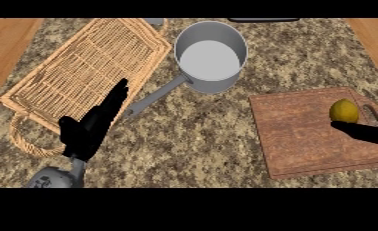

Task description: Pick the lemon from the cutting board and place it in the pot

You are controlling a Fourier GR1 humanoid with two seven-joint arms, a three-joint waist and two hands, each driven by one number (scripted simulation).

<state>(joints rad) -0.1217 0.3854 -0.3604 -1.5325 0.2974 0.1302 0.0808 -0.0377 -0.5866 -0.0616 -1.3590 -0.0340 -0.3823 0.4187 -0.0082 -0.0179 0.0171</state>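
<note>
A yellow lemon [344, 110] lies near the right edge of the brown wooden cutting board [303, 135]. The grey pot [210, 57] stands at the upper middle with nothing inside, its long handle [156, 96] pointing down-left. My right hand [359, 131] enters from the right edge just below the lemon; one dark finger lies under it. Most of that hand is out of frame. My left hand [92, 125] rests open at the lower left, fingers straight and pointing up over the wicker tray's edge.
A large wicker tray [88, 70] with loop handles lies at the left on the speckled stone counter [199, 140]. Wooden strips border the counter at both upper corners. A dark object [262, 20] sits at the top edge.
</note>
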